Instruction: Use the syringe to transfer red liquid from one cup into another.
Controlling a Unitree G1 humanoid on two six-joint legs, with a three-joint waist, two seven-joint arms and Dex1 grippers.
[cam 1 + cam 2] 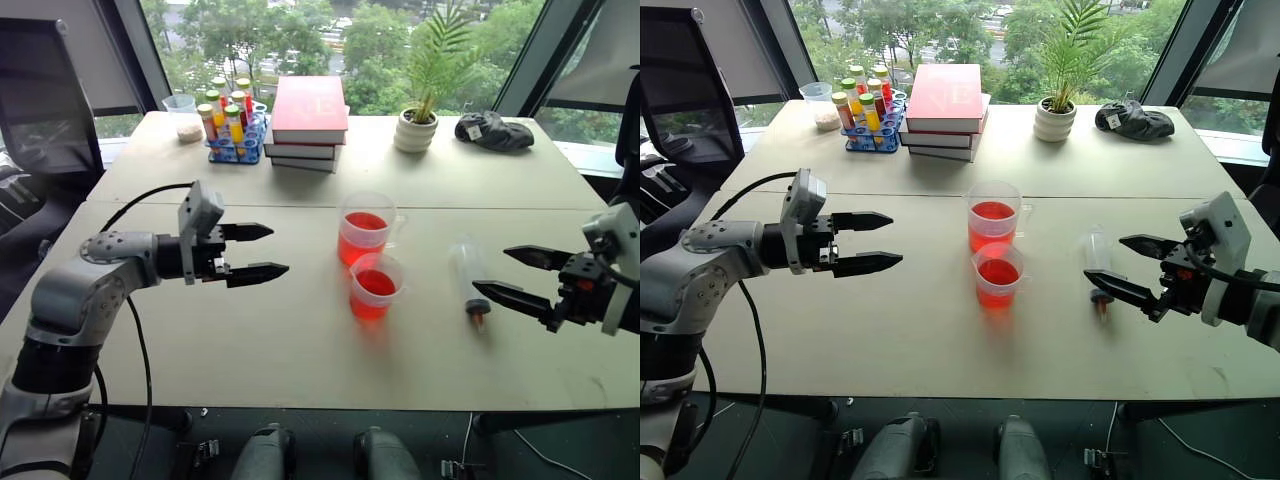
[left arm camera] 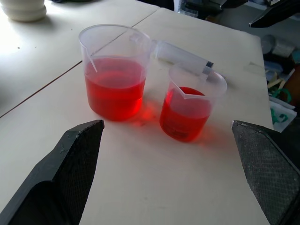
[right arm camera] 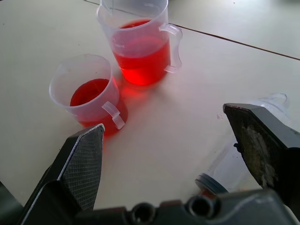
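Two clear cups stand mid-table, both holding red liquid [image 2: 115,89]. The larger cup [image 1: 367,228] with a side handle is farther back; the smaller cup [image 1: 376,286] sits just in front of it. To their right the clear syringe [image 1: 468,276] lies flat on the table, its orange-brown tip toward the near edge. My right gripper [image 1: 507,274] hovers open just right of the syringe, empty. My left gripper [image 1: 255,251] is open and empty too, pointing at the cups from the left, a hand's width away.
At the back of the table stand a stack of books [image 1: 310,122], a blue rack of capped tubes [image 1: 232,125], a small clear cup with pale contents [image 1: 183,115], a potted plant [image 1: 417,128] and a dark cloth [image 1: 494,131]. A black cable [image 1: 140,196] runs from my left arm.
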